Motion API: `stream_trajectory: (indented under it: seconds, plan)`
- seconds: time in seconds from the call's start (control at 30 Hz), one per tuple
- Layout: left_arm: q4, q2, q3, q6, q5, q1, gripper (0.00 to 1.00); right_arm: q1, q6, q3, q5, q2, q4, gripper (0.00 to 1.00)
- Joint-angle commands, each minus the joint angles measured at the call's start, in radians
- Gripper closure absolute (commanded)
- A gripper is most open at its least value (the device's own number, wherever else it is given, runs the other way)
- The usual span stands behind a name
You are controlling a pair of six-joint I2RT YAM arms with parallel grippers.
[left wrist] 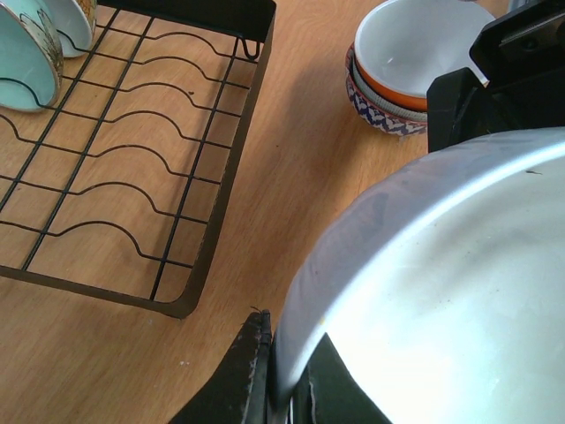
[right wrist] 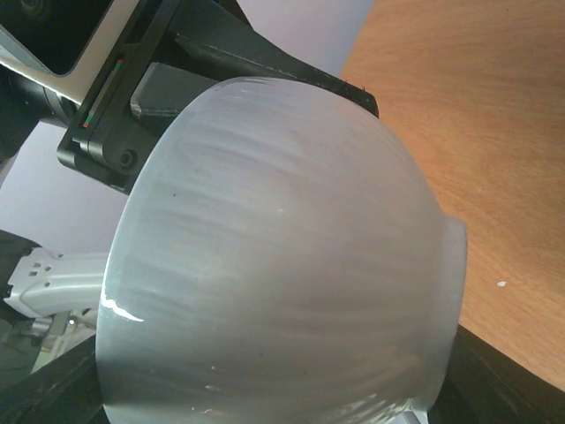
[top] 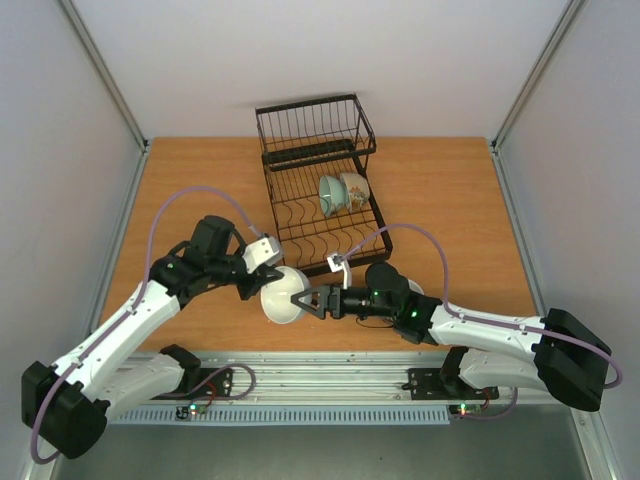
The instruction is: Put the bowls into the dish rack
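Note:
A cream-white bowl [top: 283,297] is held above the table just in front of the dish rack [top: 325,215]. My left gripper [top: 264,285] is shut on its rim; one finger [left wrist: 243,380] sits outside the wall and the other inside. My right gripper [top: 308,301] faces the bowl's outside [right wrist: 282,256], with its jaws spread wide on either side of it. A pale green bowl [top: 329,194] and a cream bowl [top: 353,188] stand on edge in the rack. An orange bowl [left wrist: 415,53] sits nested in a blue-and-white patterned bowl [left wrist: 384,119] on the table.
The black wire rack has a taller basket section [top: 315,125] at its far end, and its near rows of dividers [left wrist: 115,150] hold nothing. The bowl stack lies beside my right arm [top: 470,330]. Grey walls enclose the wooden table [top: 200,190].

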Motion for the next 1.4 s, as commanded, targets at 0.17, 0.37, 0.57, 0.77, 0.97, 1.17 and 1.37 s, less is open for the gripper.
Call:
stream_trajectory:
  seconds: [0.17, 0.37, 0.57, 0.77, 0.97, 1.17, 1.37]
  plan:
    - [0.142, -0.018, 0.002, -0.048, -0.037, -0.003, 0.6, 0.018, -0.219, 0.189, 0.01, -0.095, -0.341, 0.92]
    - [0.154, -0.027, 0.001, -0.054, -0.083, -0.003, 0.28, 0.016, -0.406, 0.355, 0.177, -0.104, -0.719, 0.94]
    - [0.215, -0.055, -0.017, -0.082, -0.246, -0.002, 0.21, 0.002, -0.562, 0.496, 0.396, 0.003, -0.912, 0.94]
    - [0.253, -0.062, -0.031, -0.091, -0.343, -0.003, 0.2, -0.048, -0.686, 0.665, 0.595, 0.219, -0.969, 0.94]
    - [0.259, -0.084, -0.046, -0.083, -0.373, -0.002, 0.19, -0.141, -0.759, 0.84, 0.637, 0.434, -0.968, 0.94]
    - [0.255, -0.089, -0.054, -0.075, -0.368, -0.002, 0.19, -0.222, -0.808, 0.976, 0.645, 0.581, -0.96, 0.95]
    - [0.252, -0.081, -0.06, -0.075, -0.347, -0.002, 0.18, -0.244, -0.866, 1.129, 0.665, 0.727, -0.966, 0.95]
